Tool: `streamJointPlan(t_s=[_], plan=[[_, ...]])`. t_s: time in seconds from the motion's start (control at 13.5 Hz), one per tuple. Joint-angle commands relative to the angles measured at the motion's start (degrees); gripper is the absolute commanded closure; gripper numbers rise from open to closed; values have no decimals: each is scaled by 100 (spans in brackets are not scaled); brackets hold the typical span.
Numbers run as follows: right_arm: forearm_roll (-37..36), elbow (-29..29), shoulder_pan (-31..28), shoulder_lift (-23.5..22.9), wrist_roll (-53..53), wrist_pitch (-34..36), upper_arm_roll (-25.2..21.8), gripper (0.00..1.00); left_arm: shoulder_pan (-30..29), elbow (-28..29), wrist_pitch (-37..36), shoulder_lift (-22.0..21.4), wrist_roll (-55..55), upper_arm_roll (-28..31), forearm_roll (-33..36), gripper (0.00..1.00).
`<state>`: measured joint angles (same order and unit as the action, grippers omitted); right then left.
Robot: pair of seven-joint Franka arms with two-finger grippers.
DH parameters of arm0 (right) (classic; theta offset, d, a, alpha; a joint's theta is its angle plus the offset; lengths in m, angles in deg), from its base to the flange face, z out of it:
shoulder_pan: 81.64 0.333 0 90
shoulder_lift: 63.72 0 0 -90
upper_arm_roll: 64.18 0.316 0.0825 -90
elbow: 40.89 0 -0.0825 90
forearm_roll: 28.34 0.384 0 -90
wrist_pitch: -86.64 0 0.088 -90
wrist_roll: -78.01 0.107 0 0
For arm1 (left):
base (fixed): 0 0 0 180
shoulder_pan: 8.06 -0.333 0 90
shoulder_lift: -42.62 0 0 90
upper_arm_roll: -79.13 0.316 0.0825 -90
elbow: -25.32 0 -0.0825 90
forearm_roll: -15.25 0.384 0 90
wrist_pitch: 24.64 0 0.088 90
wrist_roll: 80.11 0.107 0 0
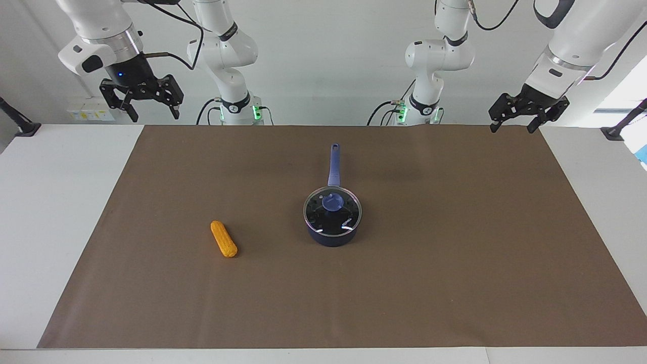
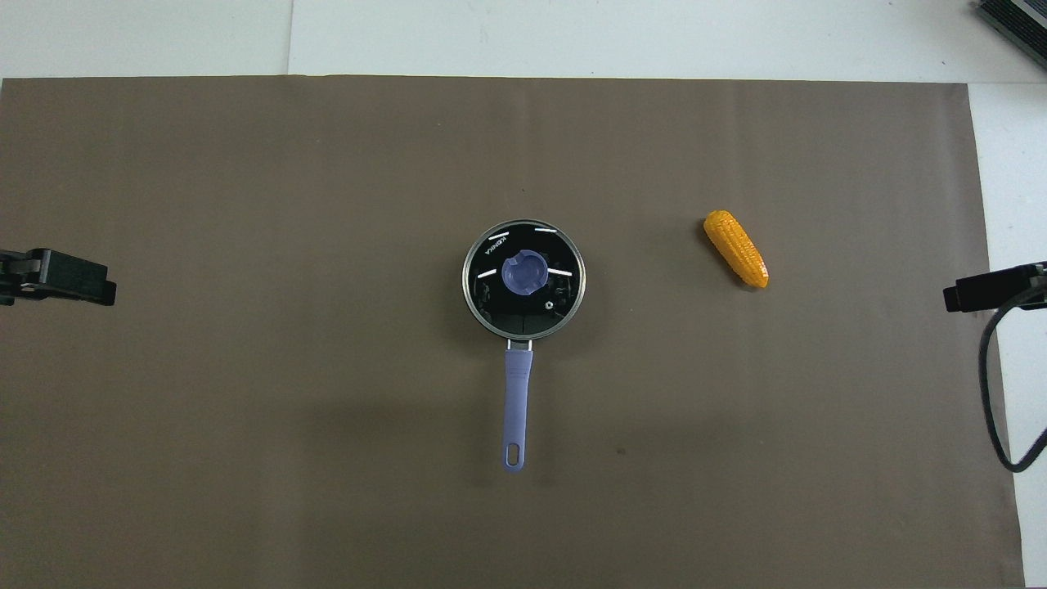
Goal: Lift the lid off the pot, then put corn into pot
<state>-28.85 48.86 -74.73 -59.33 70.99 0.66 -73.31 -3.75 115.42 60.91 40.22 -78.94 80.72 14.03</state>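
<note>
Brown matting covers the table, where the pot sits mid-table with the lid on it, the corn lying apart toward the right arm's end. Both arms wait raised at the table's left and right ends, left claw and right claw open and empty.

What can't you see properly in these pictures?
- Inside the pot: both views, covered by the lid; glare on the glass hides whether anything lies in it.
- The left gripper and right gripper: in the overhead view the picture's edges cut off all but their tips.
- Underside of the corn: it lies on the mat in both views.
</note>
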Motion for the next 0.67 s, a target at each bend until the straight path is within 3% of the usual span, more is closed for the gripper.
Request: streamJointPlan(t_s=[0.0,0.59], plan=[[-29,25,-32,36,-124,-25,16,0,70,-20,-83,-41,76,52,104,0],[-29,33,-32,36,-132,-16,16,0,8,-20,-65,-50,-3,70,69,0]])
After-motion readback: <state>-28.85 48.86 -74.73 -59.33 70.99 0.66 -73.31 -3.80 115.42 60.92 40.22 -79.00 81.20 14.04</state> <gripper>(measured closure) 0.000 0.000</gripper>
